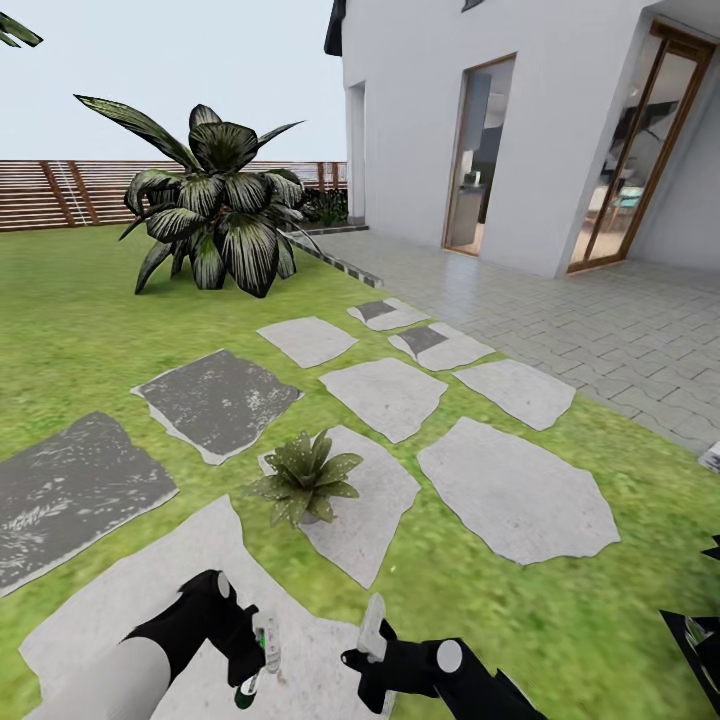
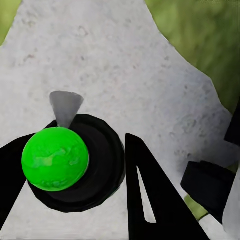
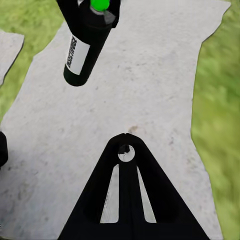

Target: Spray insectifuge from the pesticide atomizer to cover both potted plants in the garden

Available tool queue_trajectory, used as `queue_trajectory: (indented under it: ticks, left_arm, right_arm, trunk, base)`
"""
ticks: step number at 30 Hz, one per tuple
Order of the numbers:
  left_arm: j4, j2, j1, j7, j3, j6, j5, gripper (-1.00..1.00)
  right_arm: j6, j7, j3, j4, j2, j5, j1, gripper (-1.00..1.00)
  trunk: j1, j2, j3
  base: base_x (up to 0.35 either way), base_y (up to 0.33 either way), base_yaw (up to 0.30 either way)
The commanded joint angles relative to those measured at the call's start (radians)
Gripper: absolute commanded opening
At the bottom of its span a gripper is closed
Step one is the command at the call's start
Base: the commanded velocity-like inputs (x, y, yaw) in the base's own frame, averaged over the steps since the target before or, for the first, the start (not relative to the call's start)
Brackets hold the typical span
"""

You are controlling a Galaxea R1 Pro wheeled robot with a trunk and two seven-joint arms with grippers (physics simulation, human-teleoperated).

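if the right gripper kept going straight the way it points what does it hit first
Probably the pale stepping stone: the right gripper points down at bare stone, with the atomizer off to one side. Depth is unclear.

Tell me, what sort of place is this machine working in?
It looks like a home garden: a green lawn set with flat stepping stones, a brown slatted fence at the back, and a white house with a paved patio beside it. A small potted plant sits on one stone.

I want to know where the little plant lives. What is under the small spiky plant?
The potted plant sits on a pale stepping stone, grass around it. Its leaves cover whatever holds it, so its pot can't be seen.
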State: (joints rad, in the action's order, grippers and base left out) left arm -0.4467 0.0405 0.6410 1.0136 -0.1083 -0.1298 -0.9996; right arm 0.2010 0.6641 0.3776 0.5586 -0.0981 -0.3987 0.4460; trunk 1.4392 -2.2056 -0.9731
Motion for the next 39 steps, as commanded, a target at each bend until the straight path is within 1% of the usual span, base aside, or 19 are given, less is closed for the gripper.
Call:
queue_trajectory:
  ticks: [1,4,6,10,14,22,24,27,31,33,36,39]
  left_arm:
    - [0.001,-0.003,0.0,0.002,-0.005,0.001,0.003,-1.0]
    - [0.004,-0.012,0.0,0.001,-0.004,0.083,0.003,-1.0]
    - [0.005,-0.014,0.0,0.001,-0.004,0.103,0.003,-1.0]
    - [0.009,-0.017,-0.001,0.0,-0.004,0.113,0.004,-1.0]
    - [0.041,-0.032,-0.001,-0.001,-0.005,0.127,0.003,-1.0]
    - [0.046,-0.057,-0.001,-0.004,-0.004,0.132,0.004,-1.0]
    - [0.046,-0.062,-0.001,-0.005,-0.004,0.141,0.006,-1.0]
    - [0.048,-0.066,-0.001,-0.006,-0.004,0.177,0.012,-1.0]
    - [0.049,-0.074,-0.001,-0.004,-0.002,0.185,0.016,-1.0]
    - [0.066,-0.084,-0.001,-0.002,-0.002,0.187,0.015,-1.0]
    - [0.083,-0.092,-0.001,-0.001,-0.002,0.216,0.014,-1.0]
    - [0.087,-0.094,-0.001,-0.001,-0.002,0.232,0.014,-1.0]
  right_arm:
    - [0.006,0.0,-0.001,0.001,-0.003,-0.011,0.0,-1.0]
    - [0.006,0.0,-0.001,0.001,-0.007,-0.011,0.0,-1.0]
    - [0.006,0.0,-0.001,0.002,-0.008,-0.011,0.0,-1.0]
    - [0.005,0.0,0.005,0.041,-0.009,-0.01,0.0,-1.0]
    - [0.006,0.0,0.006,0.049,-0.01,-0.009,0.0,-1.0]
    - [0.006,0.0,0.006,0.049,-0.016,-0.009,0.0,-1.0]
    - [0.006,0.0,0.006,0.048,-0.016,-0.01,0.0,-1.0]
    - [0.006,0.0,0.006,0.046,-0.015,-0.011,0.0,-1.0]
    - [0.006,0.0,0.005,0.044,-0.015,-0.012,0.0,-1.0]
    - [0.006,0.0,0.005,0.044,-0.015,-0.012,0.0,-1.0]
    - [0.006,0.0,0.005,0.044,-0.015,-0.012,0.0,-1.0]
    - [0.006,0.0,0.004,0.044,-0.015,-0.012,0.0,-1.0]
  trunk:
    - [0.0,0.0,-0.001]
    - [0.0,0.0,-0.001]
    - [0.0,0.0,-0.001]
    - [0.0,0.0,-0.001]
    - [0.0,0.0,-0.001]
    - [0.0,0.0,-0.001]
    - [0.0,0.0,-0.001]
    - [0.0,0.0,-0.001]
    - [0.0,0.0,-0.001]
    - [0.0,0.0,-0.001]
    - [0.0,0.0,-0.001]
    - [0.0,0.0,-0.001]
  base:
    - [0.0,0.0,0.0]
    - [0.0,0.0,0.0]
    - [0.0,0.0,0.0]
    - [0.0,0.0,0.0]
    - [0.0,0.0,0.0]
    - [0.0,0.0,0.0]
    - [0.0,0.0,0.0]
    - [0.0,0.0,0.0]
    - [0.0,0.0,0.0]
    - [0.0,0.0,0.0]
    - [0.0,0.0,0.0]
    - [0.0,0.0,0.0]
